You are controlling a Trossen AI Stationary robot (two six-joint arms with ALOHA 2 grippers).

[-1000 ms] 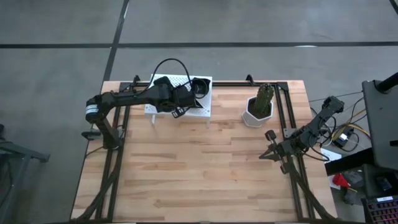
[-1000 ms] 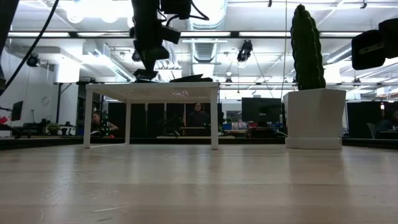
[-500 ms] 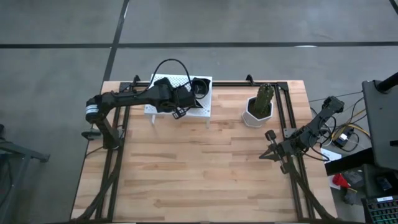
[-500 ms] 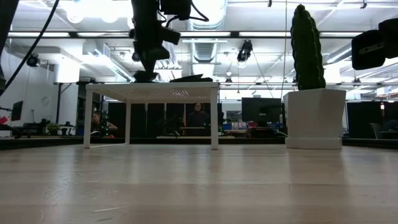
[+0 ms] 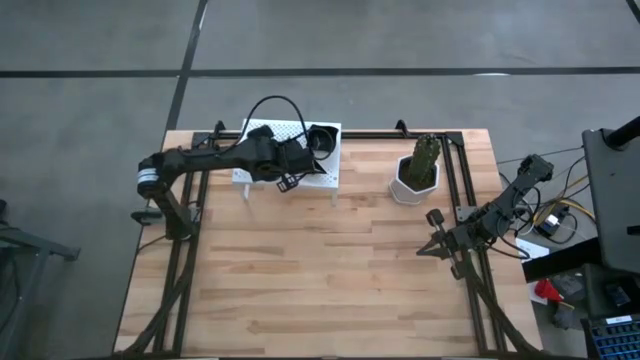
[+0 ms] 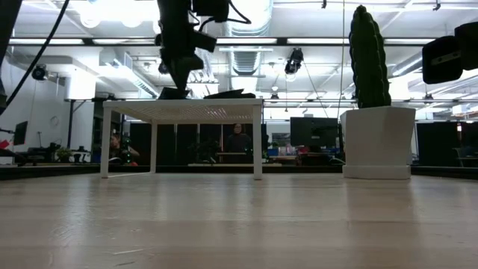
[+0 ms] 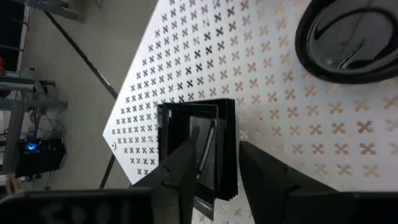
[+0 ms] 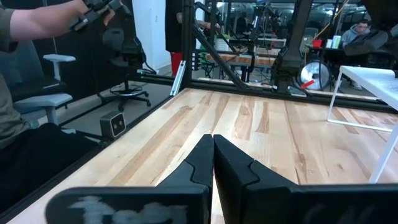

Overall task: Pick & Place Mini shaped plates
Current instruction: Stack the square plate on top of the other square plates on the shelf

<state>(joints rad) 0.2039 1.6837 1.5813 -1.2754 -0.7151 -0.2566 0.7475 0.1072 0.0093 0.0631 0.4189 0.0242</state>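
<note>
Right gripper [image 5: 436,247] idle at the near right of the wooden table [image 5: 300,290], fingers pressed together, holding nothing. Farther back, white pot with cactus [image 5: 415,172] at right. At far left-centre, the white perforated rack [image 5: 325,178]. Left gripper [image 7: 214,168] poised over the rack top, fingers parted, straddling a stack of square black plates [image 7: 205,127] without visibly clamping it. A round black dish [image 7: 351,37] lies on the rack beyond, apart from the stack.
</note>
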